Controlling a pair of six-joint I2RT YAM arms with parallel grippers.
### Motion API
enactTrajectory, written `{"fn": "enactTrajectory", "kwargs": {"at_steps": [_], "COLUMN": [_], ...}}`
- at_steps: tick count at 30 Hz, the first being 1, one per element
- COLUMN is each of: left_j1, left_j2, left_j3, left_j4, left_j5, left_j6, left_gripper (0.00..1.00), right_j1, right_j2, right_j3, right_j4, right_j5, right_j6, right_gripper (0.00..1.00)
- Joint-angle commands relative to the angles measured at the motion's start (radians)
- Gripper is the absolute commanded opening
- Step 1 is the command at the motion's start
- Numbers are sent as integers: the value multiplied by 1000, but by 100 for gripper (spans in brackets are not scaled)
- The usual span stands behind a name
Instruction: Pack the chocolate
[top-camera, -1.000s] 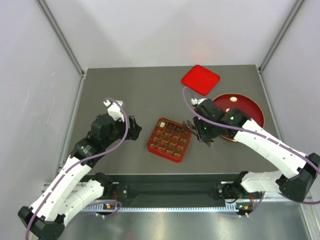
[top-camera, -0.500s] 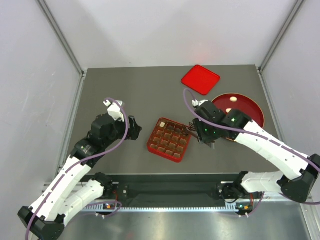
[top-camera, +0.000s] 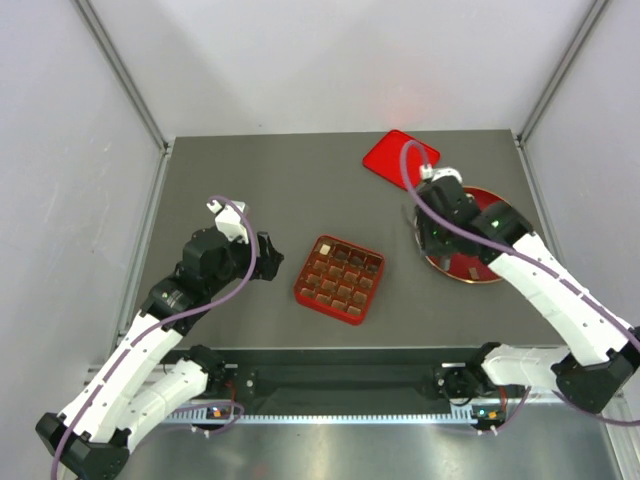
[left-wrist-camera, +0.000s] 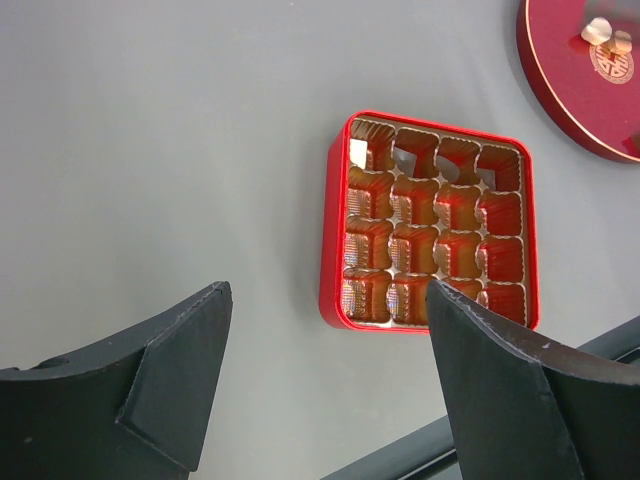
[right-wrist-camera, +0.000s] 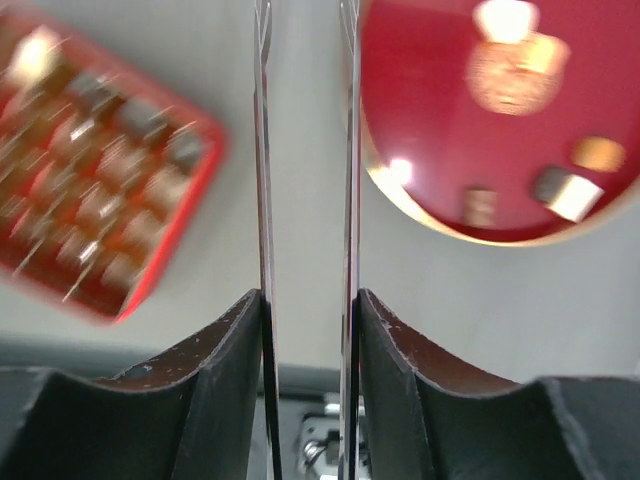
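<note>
1. Right of the right gripper (right-wrist-camera: 305, 60), the round glossy red plate (right-wrist-camera: 430, 130) carried the loose small bite-size chocolate pieces (right-wrist-camera: 598, 153). Tan, brown and dark ones showed there, all blurred. Left of the blades sat the red gridded square tray (left-wrist-camera: 333, 230) with further pieces in its cells; their count could not be read.
2. Right gripper: its two thin blades stood a narrow way apart. The bare grey table (right-wrist-camera: 305, 150) showed between them and nothing was held.
3. Left gripper (left-wrist-camera: 328, 300): the jaws were spread wide and empty, with the tray just ahead of them.
4. The flat red square lid (top-camera: 400, 158) lay beyond the right gripper, near the plate and well apart from the tray.
5. Handling, as judged: each piece should be light and rigid, with a smooth skin that may slip or scuff, and liable to chip under a hard pinch. The best hold would be across two opposite flat sides, low down, with a gentle squeeze.
6. Change noted: a second before, the right gripper stood at the tray's right edge. It had since swung across to the plate's near rim. The left arm, tray and lid had not shifted.
</note>
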Motion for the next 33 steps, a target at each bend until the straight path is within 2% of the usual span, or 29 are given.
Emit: {"fn": "enactTrajectory", "kwargs": {"at_steps": [1,6,12,33], "left_j1": [-3,-3,-3,-3], "left_j2": [-21,-25,-24,-15], "left_j3": [1,1,1,2], "left_j4": [14,14,14,14], "left_j5": [5,2,2,-10], "left_j6": [-4,-3,-3,0], "left_gripper": [83,83,84,84], "right_j1": [-144,-305,-405,-567], "right_j2": [-25,9,41,138], "right_j3": [-6,-69,-147,-292], "right_j4": [49,102,167,357], "right_j5": [34,-3,-54,-152], "right_j6": [-77,-146,-158,-174], "right_gripper": [41,47,48,46]}}
